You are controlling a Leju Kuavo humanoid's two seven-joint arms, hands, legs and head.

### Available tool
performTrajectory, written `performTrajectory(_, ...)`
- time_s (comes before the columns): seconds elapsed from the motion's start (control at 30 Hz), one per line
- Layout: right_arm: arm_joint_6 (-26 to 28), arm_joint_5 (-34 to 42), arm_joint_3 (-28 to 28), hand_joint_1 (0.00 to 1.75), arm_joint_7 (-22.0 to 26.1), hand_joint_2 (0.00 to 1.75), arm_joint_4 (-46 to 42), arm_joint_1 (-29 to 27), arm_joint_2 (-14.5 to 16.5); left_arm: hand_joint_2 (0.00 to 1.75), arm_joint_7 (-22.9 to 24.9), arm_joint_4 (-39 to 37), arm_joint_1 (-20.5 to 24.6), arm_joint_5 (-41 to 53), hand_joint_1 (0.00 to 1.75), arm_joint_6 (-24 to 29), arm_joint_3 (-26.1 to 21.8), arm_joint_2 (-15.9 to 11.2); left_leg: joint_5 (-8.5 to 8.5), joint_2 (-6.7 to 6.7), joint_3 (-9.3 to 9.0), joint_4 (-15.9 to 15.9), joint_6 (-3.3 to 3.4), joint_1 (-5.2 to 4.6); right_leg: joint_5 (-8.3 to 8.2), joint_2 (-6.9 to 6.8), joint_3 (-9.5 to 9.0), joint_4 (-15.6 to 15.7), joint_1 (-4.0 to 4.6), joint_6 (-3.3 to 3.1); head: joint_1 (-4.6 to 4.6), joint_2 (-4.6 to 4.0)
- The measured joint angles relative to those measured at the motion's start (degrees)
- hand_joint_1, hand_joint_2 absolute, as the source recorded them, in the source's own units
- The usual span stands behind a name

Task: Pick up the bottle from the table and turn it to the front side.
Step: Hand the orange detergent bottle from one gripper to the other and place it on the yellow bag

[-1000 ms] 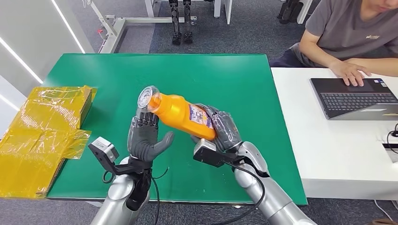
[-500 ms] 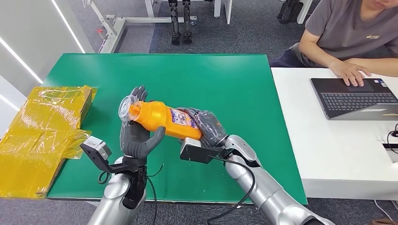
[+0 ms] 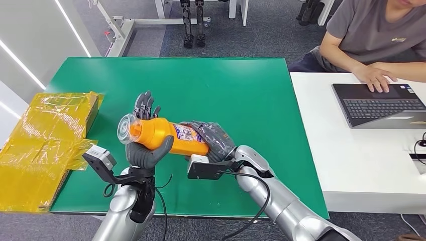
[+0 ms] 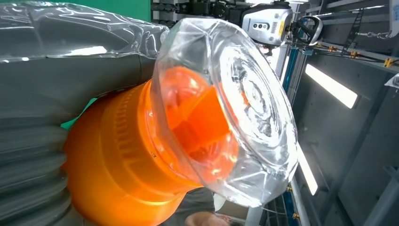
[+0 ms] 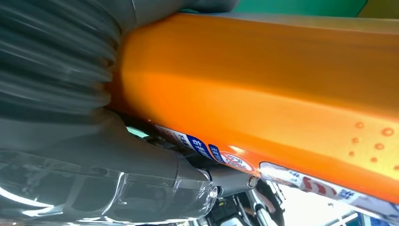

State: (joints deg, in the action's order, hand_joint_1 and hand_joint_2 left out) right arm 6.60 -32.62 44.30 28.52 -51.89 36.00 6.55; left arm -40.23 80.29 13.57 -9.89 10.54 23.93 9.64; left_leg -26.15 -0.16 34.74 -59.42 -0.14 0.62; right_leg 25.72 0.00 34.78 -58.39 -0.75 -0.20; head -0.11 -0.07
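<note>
An orange bottle (image 3: pixel 166 136) with a clear cap (image 3: pixel 124 129) is held tilted, cap end higher, above the green table (image 3: pixel 226 85), cap toward the left and label facing up. My right hand (image 3: pixel 213 140) grips its base end. My left hand (image 3: pixel 144 149) is under the neck, with the thumb in front of the bottle and the fingers (image 3: pixel 144 105) straight up behind it. In the left wrist view the orange neck (image 4: pixel 127 155) and clear cap (image 4: pixel 244 108) lie against my hand (image 4: pixel 56 84). In the right wrist view the bottle's side (image 5: pixel 263 89) is pressed into my hand (image 5: pixel 56 94).
A box in yellow wrap (image 3: pixel 45 135) sits at the table's left edge. To the right, a white table (image 3: pixel 371 165) carries a laptop (image 3: pixel 382 105), and a person (image 3: pixel 377 35) has a hand on it. Metal frames stand on the floor behind.
My right hand has carried the bottle left and lower, keeping it tilted, cap end up. Its neck now lies in my left hand, whose thumb has come in front of it.
</note>
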Motion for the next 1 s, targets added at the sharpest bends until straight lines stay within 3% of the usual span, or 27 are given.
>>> performTrajectory(0.27,-1.5,0.2,0.8,1.75,-0.7,1.75,0.9,0.2,0.0,1.75,0.0,-1.1,0.2,-0.1,0.0,0.3,0.0,0.0,0.0,0.0,0.0,0.0,0.0,0.0,0.0,0.0,0.0,0.0,0.0,0.0,0.0,0.0)
performTrajectory(0.3,-1.6,0.2,0.8,1.75,-0.7,1.75,1.0,0.2,0.0,1.75,0.0,-1.2,0.3,-0.1,0.24,0.3,0.0,0.0,0.0,0.0,0.0,0.0,0.0,0.0,0.0,0.01,0.0,0.0,0.0,0.0,0.0,0.0)
performTrajectory(0.4,-1.7,0.2,1.0,1.73,-0.9,1.75,1.3,0.3,0.0,1.75,0.0,-1.4,0.3,-0.2,1.54,0.4,0.0,0.0,0.0,0.0,0.0,0.0,0.0,0.0,0.0,0.01,0.0,0.0,0.0,0.0,0.0,0.0)
performTrajectory(0.43,-1.7,0.2,1.0,1.72,-1.0,1.75,1.4,0.4,0.0,1.75,0.0,-1.4,0.3,-0.2,1.75,0.3,0.0,0.0,0.0,0.0,0.0,0.0,0.0,0.0,0.0,0.01,0.0,0.0,0.0,0.0,0.0,0.0)
performTrajectory(1.0,-0.6,-0.7,1.0,1.38,-2.4,1.75,1.4,-0.3,-0.2,1.75,-0.2,-1.4,0.4,0.3,1.75,-0.8,-0.1,0.0,0.0,0.0,-0.01,0.0,0.0,0.0,0.0,0.02,0.01,0.0,0.0,0.0,0.0,0.0)
